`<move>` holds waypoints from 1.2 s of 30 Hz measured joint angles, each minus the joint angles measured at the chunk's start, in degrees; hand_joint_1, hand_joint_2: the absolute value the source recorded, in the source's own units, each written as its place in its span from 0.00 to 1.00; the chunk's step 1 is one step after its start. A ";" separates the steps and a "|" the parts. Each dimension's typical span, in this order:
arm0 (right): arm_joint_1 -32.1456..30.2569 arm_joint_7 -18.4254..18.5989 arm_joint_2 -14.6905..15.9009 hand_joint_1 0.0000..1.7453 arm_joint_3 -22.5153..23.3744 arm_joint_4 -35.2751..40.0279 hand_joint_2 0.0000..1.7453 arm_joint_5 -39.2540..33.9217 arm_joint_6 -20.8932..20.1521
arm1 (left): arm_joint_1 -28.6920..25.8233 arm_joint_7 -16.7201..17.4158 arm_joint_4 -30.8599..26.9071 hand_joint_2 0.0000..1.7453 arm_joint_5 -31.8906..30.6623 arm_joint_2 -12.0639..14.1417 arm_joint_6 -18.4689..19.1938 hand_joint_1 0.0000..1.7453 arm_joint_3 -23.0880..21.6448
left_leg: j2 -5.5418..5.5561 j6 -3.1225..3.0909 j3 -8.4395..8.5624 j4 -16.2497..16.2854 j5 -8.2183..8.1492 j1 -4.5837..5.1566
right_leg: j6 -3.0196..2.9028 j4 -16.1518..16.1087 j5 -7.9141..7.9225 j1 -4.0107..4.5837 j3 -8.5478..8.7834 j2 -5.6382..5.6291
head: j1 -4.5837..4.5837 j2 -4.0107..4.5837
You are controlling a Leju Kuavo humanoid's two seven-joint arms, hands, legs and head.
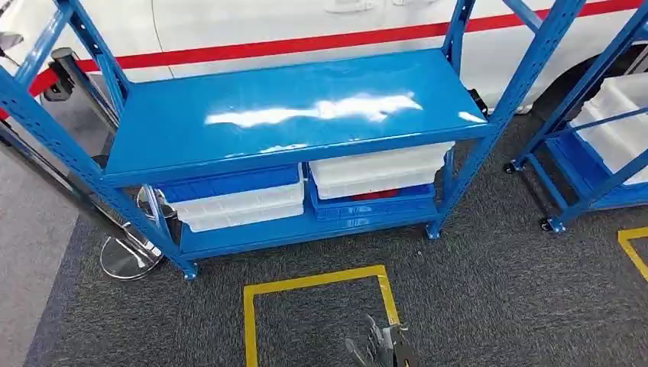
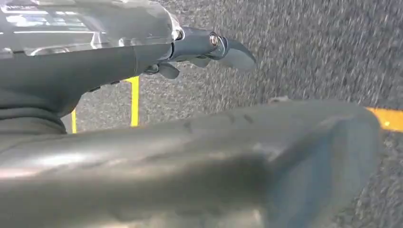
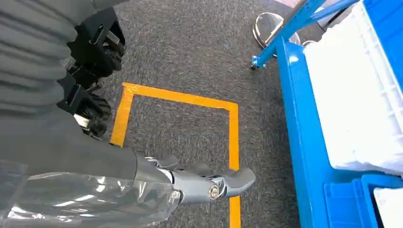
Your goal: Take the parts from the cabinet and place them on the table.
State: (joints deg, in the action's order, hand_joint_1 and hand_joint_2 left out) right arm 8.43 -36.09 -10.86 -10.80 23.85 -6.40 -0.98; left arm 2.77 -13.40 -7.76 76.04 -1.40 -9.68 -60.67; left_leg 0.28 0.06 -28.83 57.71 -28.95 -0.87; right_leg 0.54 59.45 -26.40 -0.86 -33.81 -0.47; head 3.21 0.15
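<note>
The head view shows a blue cabinet with white bins on its low shelf — contents hidden. Both wrist views show each robot hand hanging released, holding nothing.

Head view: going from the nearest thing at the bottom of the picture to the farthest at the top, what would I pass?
The robot's hand → yellow tape square on the carpet → lower shelf with blue and white bins → bare blue top shelf → white vehicle with a red stripe.
</note>
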 joint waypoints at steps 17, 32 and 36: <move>0.14 0.78 0.00 0.00 -0.46 -0.09 0.00 0.02 -0.67 | 0.37 -0.17 0.00 0.00 -1.00 -0.07 -1.11 0.00 -0.24 | -0.05 1.16 1.22 -1.18 -0.36 -0.01 | -0.88 -0.09 -0.76 0.13 0.97 0.07 | 0.00 0.02; -0.59 10.47 0.13 0.00 -0.79 -5.31 1.00 -1.62 -3.98 | 0.37 -1.95 0.00 1.00 -0.52 -0.87 -3.78 0.00 -1.36 | -0.06 1.06 1.35 -1.17 -0.47 0.01 | -0.81 -0.40 -0.73 0.12 1.26 0.08 | 0.00 0.02; -0.51 16.64 0.68 0.00 -0.79 -7.30 1.00 -1.01 -0.02 | 0.45 2.52 0.00 1.00 -1.84 -1.33 -7.00 0.00 -1.49 | -0.06 1.03 1.48 -1.17 -0.52 0.01 | -0.71 -0.44 -0.79 0.12 1.40 0.08 | 0.00 0.02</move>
State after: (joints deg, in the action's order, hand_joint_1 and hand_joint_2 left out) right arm 7.92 -19.44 -10.18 -11.58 16.54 -7.41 -1.00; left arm 3.22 -10.88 -7.76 74.20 -2.73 -16.68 -62.16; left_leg 0.22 1.08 -27.35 56.54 -29.47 -0.86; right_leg -0.17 59.01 -27.19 -0.74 -32.41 -0.39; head 3.21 0.17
